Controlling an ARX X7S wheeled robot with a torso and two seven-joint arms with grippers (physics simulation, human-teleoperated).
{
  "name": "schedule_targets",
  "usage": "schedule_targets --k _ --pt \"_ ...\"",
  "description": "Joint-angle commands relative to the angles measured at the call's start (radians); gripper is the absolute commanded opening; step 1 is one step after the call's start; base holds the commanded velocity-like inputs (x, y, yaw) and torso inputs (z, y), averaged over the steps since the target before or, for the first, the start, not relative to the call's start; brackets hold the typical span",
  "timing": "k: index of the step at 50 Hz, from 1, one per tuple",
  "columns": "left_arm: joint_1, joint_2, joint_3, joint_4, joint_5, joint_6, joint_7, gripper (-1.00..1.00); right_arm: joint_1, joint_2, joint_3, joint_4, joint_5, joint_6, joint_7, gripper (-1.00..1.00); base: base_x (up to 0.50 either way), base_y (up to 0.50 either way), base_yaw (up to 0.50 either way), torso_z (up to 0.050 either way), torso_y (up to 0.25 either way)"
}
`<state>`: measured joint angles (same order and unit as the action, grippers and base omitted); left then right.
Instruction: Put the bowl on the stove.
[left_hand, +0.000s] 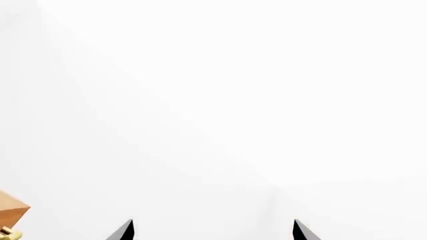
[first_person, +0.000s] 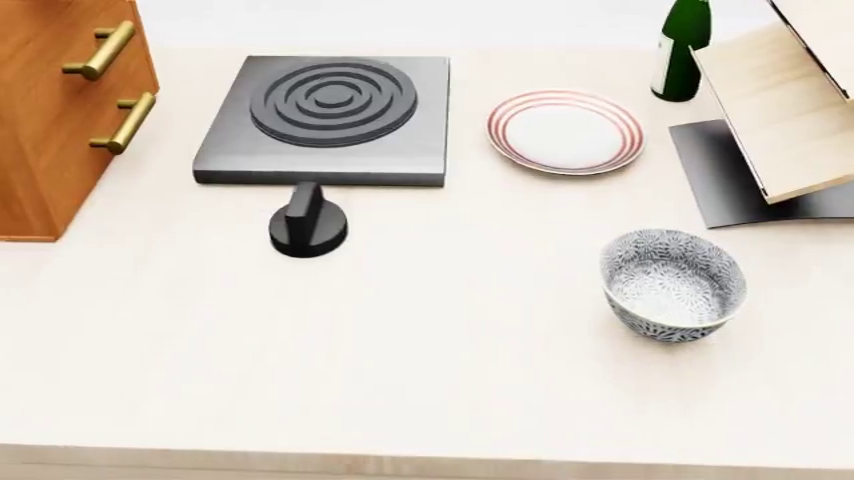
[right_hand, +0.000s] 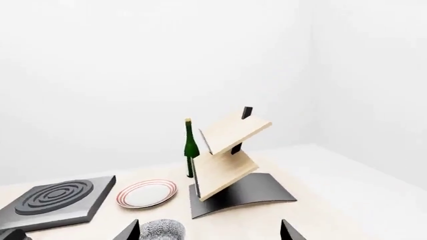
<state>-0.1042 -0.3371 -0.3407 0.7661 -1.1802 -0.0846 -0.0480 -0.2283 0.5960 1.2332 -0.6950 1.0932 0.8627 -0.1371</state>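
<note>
I read the current step as the approach: the speckled bowl (first_person: 673, 284) stands upright on the cream tabletop (first_person: 441, 380), near the front right, well apart from the stove (first_person: 324, 118), which lies flat at the rear left. Neither arm appears in the head view, so nothing has hold of the bowl.

Right gripper (right_hand: 208, 232): only the two dark fingertips (right_hand: 128, 231) show in the right wrist view, spread apart and empty. The bowl's rim sits far beyond them there, low and off toward the left one (not yet a line-up for a descent onto it, in my judgement).

Left gripper (left_hand: 213, 231): its tips are likewise spread apart with nothing between them. It faces blank white wall, with one corner of the wooden drawer cabinet (first_person: 60, 110) at the frame edge; I judge it parked clear of the work.

Count of items:
- One bowl.
- One stove, with one ringed burner.
- One black knob (first_person: 308, 224), just in front of the stove.
- One red-ringed plate (first_person: 566, 131), just beside the stove.
- One green bottle (first_person: 681, 45).
- One wooden rack on a dark base (first_person: 774, 110).
- Two brass handles (first_person: 100, 50) on the cabinet.
</note>
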Motion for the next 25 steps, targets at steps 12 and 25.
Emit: schedule_targets --k 12,25 --pt "-0.006 0.017 -0.046 0.009 -0.002 0.011 0.005 1.0 -0.048 -0.04 0.021 -0.019 -0.069 -0.024 -0.09 1.0 0.0 0.5 0.0 0.0 0.0" --pt "0.011 0.01 -0.039 0.017 -0.011 0.016 0.031 1.0 -0.043 -0.046 0.011 -0.02 -0.063 -0.027 -0.089 1.0 0.0 0.5 0.0 0.0 0.0"
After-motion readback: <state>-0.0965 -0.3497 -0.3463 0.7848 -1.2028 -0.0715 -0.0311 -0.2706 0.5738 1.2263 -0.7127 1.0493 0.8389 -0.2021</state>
